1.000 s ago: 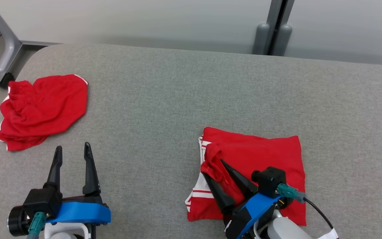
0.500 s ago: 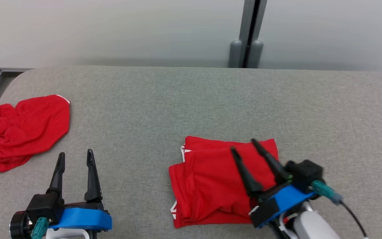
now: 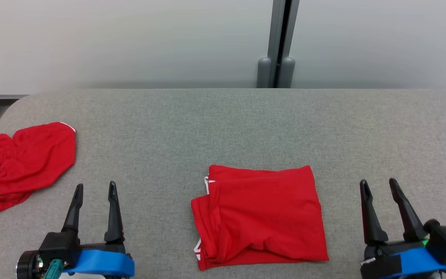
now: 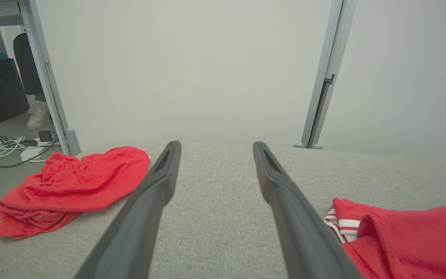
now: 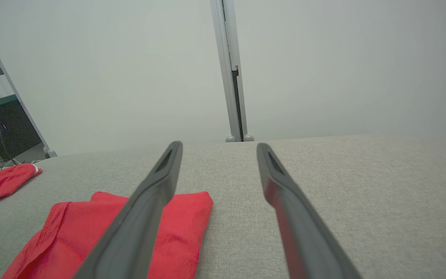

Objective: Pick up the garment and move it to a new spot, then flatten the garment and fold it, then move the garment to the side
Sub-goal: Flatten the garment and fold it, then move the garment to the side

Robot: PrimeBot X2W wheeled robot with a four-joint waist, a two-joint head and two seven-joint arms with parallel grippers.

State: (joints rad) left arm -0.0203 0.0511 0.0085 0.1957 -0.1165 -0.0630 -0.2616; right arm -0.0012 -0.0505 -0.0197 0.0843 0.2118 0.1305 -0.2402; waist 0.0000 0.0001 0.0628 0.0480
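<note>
**Near edge.** The left gripper [image 3: 95, 185] sits toward the left near corner of the table [image 3: 168, 128], and the right gripper [image 3: 378, 181] toward the right near corner. Both point at the far edge with fingers spread wide and nothing between them. Each wrist view shows bare grey cloth between that gripper's pair of fingers. Neither gripper touches fabric.

**Middle of the near edge.** The folded garment [image 3: 259, 215] lies flat between the two grippers, a rough red rectangle. Its right and far sides are tidy. On its left side the layers sit offset, and white striped trim shows at both left corners. Judgement: the fold is acceptable, and the grippers stand clear on either side because the piece is released and at rest. The outstanding step appears to be moving it to the side. The loose left layers could spill open in transit, so a grip should take every layer at once.

**Left edge, further back.** A second red garment [image 3: 21, 162] lies crumpled with its waistband bunched, and it seems to overhang that edge slightly. It is well apart from the folded piece. Whether it marks the set-aside spot or awaits its own turn cannot be told.

**Beyond the far edge.** A pale wall panel stands there, with a grey post [image 3: 276, 42] rising near the middle.
</note>
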